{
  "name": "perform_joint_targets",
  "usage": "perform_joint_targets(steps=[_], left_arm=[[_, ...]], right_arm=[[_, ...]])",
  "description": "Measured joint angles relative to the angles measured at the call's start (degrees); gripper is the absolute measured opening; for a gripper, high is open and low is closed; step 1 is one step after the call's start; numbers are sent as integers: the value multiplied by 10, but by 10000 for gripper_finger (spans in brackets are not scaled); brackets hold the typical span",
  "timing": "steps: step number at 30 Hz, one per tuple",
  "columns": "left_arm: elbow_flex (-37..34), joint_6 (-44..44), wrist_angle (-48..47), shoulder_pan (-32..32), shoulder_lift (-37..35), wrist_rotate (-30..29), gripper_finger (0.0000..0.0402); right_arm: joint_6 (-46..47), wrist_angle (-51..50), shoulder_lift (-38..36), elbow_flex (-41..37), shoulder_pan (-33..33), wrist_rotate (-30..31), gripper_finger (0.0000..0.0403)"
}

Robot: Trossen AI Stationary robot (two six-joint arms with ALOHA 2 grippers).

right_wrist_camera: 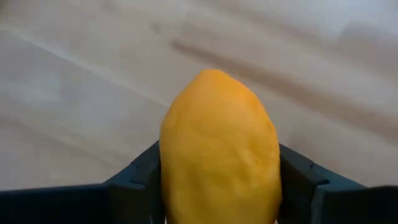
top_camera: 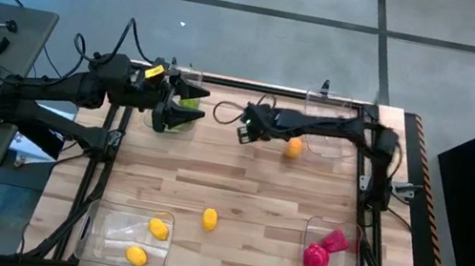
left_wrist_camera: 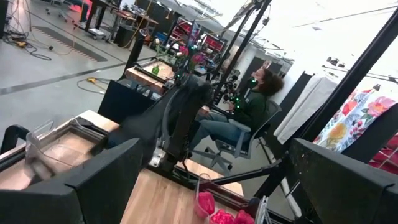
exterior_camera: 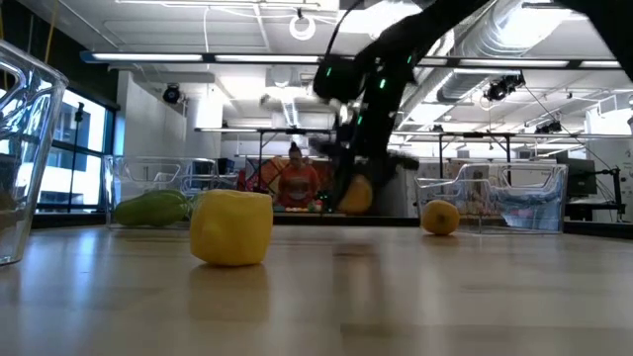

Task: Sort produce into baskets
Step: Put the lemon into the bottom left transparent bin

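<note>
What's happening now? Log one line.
right gripper: closed on orange fruit | left gripper: open, over basket with green produce | yellow piece: unsorted

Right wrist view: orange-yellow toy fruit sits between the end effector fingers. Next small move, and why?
Probably a short, straight lift. The right end effector has its fingers pressed against both sides of the orange-yellow plastic toy fruit, which is held just above the wooden table. Raising it would confirm the grip before any carry.

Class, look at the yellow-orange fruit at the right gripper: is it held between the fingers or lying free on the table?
Held. In the right wrist view the yellow-orange fruit sits squeezed between both dark fingers of the right gripper, touching each side.
</note>
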Motion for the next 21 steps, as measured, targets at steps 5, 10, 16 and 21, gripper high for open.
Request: perform_joint_targets(steps=[5,10,16,21], left_arm=[[0,-8,-7,0,0,0,395],[0,-10,-15,0,3,-6,395],[0,-10,-19,0,17,-9,395],[0,-10,-19,1,29,-9,395]], right_arm=[[-83,-80,-117,0,8,54,187],[-103,-183,-233,-14,21,124,198],[30,-218,-400,-156,43,165,205],[94,-175,-527,-247,50,189,190]])
